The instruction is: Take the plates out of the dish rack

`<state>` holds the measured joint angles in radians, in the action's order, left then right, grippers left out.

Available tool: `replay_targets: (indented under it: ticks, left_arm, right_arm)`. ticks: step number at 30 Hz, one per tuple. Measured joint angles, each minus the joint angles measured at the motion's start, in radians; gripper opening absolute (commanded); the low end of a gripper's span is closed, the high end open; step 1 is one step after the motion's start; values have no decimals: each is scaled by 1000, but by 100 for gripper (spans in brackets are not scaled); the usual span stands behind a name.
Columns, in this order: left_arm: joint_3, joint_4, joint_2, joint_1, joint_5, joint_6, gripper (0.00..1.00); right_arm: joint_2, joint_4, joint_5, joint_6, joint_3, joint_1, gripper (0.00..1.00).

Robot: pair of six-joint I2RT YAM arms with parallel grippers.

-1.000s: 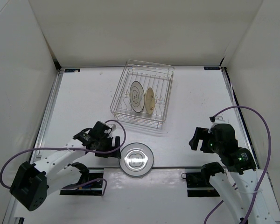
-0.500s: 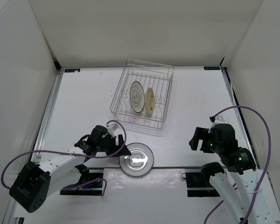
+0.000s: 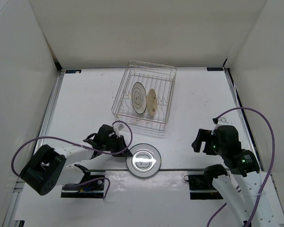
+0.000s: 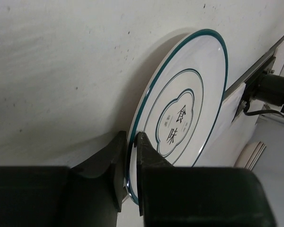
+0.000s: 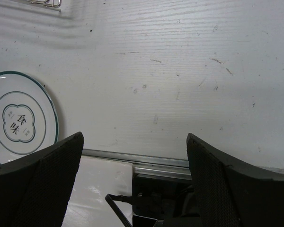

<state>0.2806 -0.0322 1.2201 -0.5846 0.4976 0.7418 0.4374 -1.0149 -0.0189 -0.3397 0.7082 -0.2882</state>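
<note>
The first ringed plate [image 3: 144,161] lies on the table [image 3: 85,104], rim pinched in my left gripper [image 4: 132,142]; the second ringed plate [image 3: 139,97] and the tan plate [image 3: 152,101] stand in the dish rack [image 3: 146,78], so I judge one of three unloaded, with my right gripper [image 5: 133,139] wide apart and empty.

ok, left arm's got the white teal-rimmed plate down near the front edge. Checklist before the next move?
1. left gripper shut on the rim of the white teal-rimmed round plate: ok, but it must open before lifting away.
2. That plate lies flat on the white table in the top view: ok.
3. right gripper open, holding nothing: ok.
4. silver wire dish rack unloaded: not ok. The white dark-ringed plate and tan plate stand upright in it.
5. Nothing lies between the left gripper and the rack: ok.
</note>
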Motion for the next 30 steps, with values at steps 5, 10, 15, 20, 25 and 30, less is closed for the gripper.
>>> replay_targets:
  ticks: [5, 10, 15, 20, 25, 30]
  left_arm:
    - [53, -5, 65, 0, -3, -2, 18]
    - [100, 26, 68, 0, -62, -20, 18]
    - [129, 40, 68, 14, -116, -35, 24]
    - [178, 77, 80, 28, -168, -65, 95]
    - [236, 201, 42, 28, -247, -109, 100]
    - [310, 407, -98, 26, -343, -186, 100]
  right_arm:
    - [0, 0, 0, 0, 0, 0, 90]
    - [0, 0, 0, 0, 0, 0, 90]
    - [0, 0, 0, 0, 0, 0, 90]
    - [0, 0, 0, 0, 0, 0, 90]
    - [-2, 0, 0, 2, 0, 0, 90]
    - [-6, 0, 0, 1, 0, 0, 90]
